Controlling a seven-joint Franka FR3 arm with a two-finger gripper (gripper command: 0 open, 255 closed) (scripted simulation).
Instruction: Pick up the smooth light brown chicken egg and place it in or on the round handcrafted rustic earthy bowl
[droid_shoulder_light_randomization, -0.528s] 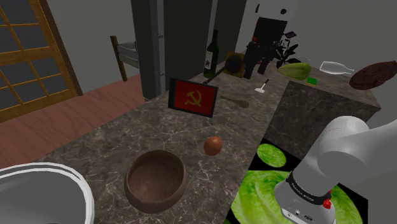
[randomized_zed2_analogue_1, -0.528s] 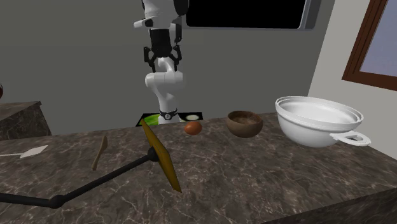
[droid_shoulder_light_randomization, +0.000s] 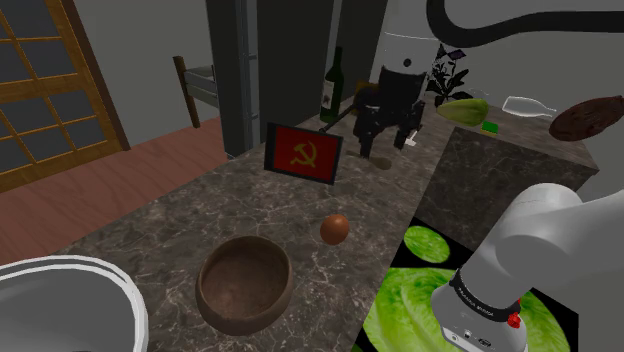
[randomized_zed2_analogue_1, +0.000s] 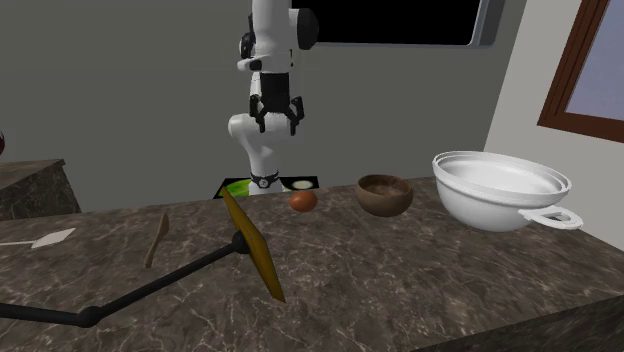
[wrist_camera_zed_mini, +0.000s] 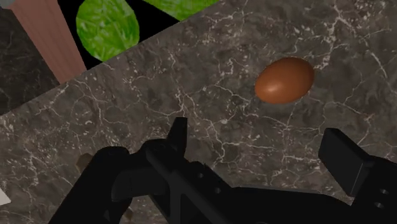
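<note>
The end effector (randomized_zed2_analogue_1: 277, 127) hung in the air well above the counter (randomized_zed2_analogue_1: 400, 270), released, with its two black fingers spread wide and nothing between them. In the wrist view the end effector (wrist_camera_zed_mini: 261, 143) looked down on the dark marbled counter (wrist_camera_zed_mini: 191, 83), and the brown egg (wrist_camera_zed_mini: 284, 79) lay a little beyond the fingertips, outside the gap and untouched.

In the shoulder view the egg (droid_shoulder_light_randomization: 335, 229) rested on the counter (droid_shoulder_light_randomization: 180, 215), between the brown bowl (droid_shoulder_light_randomization: 240, 312) and a framed red flag picture (droid_shoulder_light_randomization: 303, 152), apart from both. The bowl stood upright and empty, nearer the camera than the egg. The end effector (droid_shoulder_light_randomization: 388, 148) showed higher in that view, to the right of the flag picture.

From the second exterior view the egg (randomized_zed2_analogue_1: 303, 201) sat near the bowl (randomized_zed2_analogue_1: 385, 198), to its left, with a gap between them. A large white bowl (randomized_zed2_analogue_1: 500, 205) stood on the bowl's other side. The stand's top (droid_shoulder_light_randomization: 410, 310) carried a green leaf pattern.
</note>
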